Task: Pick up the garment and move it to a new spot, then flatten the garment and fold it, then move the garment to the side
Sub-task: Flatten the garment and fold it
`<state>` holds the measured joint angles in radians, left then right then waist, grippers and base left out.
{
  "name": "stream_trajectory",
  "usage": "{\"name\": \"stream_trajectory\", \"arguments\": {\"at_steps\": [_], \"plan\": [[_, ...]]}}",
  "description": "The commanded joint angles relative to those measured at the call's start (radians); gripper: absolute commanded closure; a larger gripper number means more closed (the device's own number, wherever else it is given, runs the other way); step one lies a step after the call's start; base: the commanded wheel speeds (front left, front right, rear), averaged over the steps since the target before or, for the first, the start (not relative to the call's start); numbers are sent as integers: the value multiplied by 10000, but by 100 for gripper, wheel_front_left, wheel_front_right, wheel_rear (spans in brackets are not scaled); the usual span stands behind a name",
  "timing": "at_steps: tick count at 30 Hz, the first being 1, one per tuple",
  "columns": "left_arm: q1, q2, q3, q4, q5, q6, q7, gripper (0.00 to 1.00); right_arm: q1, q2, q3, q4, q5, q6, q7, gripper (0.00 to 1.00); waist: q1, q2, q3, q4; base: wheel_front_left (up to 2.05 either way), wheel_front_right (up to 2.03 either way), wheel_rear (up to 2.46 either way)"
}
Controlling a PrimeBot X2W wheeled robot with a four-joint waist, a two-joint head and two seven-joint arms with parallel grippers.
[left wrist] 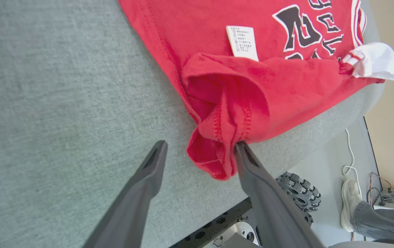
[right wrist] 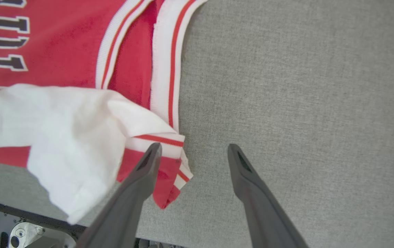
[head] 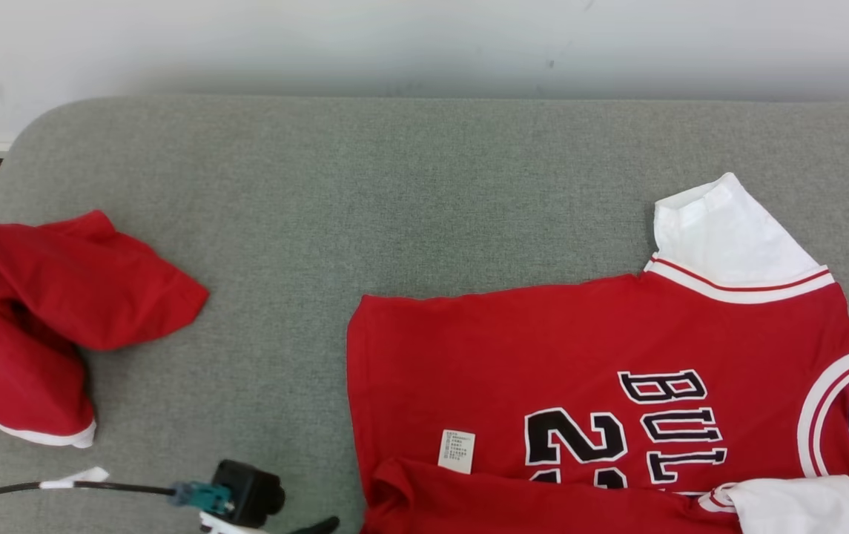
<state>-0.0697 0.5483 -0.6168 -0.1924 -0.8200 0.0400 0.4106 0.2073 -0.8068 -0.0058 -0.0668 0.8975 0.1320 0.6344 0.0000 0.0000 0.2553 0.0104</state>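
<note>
The garment is a red basketball jersey [head: 587,371] with white sleeves and black lettering, spread on the right half of a grey cushion [head: 365,193]. Its near edge is folded back over itself beside a white label [head: 457,450]. My left gripper [left wrist: 200,148] stands open at the jersey's [left wrist: 252,89] bunched red hem corner, which lies between the fingers and touches the right finger [left wrist: 248,162]. My right gripper [right wrist: 194,150] is open at the striped armhole corner of the jersey [right wrist: 62,51]; its left finger [right wrist: 145,168] lies over that corner, beside the white sleeve [right wrist: 62,137].
A second red garment [head: 38,326] lies crumpled at the cushion's left end. My left wrist [head: 246,493] and its cable show at the bottom of the head view. Past the cushion's front edge are a knobbly wheel [left wrist: 296,193] and a person's shoe [left wrist: 350,203].
</note>
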Motion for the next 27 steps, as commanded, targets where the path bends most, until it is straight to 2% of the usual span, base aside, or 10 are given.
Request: {"name": "stream_trajectory", "arguments": {"at_steps": [1,6,8,10,14,20,23,27], "plan": [[129,126,152,-123,109,101,-82,0,-65,59,-236,-153,-6,-27,-83,0,0,0,40,9,0,0,0],[-330,726,819,-653,544,617,-206,0,-910,-48,-1230,-1094,278,-27,-86,0,0,0,428,21,0,0,0],[-859,741,1136,-764,823,840,-332,0,-1623,-167,-1506,-1396,-26,-27,-250,0,0,0,758,81,0,0,0],[-1505,695,1143,-798,1139,846,-277,0,-2425,-266,-1538,-1453,-471,-27,-330,0,0,0,1154,157,0,0,0],[-3202,-55,999,-164,1601,775,-331,0,-4428,8,-974,-900,-1474,-25,-257,0,0,0,1913,516,0,0,0],[-5198,-1161,371,1478,2347,506,-479,0,-7432,979,471,901,-2921,-27,-255,0,0,0,2799,1038,0,0,0],[-5728,-1583,145,2043,2488,367,-664,0,-8475,1356,1092,1956,-3349,-27,-453,0,0,0,3030,1253,0,0,0],[-6026,-1990,-146,2424,2363,65,-697,0,-9214,1545,1681,3099,-3462,-27,-666,0,0,0,3144,1462,0,0,0]]}}
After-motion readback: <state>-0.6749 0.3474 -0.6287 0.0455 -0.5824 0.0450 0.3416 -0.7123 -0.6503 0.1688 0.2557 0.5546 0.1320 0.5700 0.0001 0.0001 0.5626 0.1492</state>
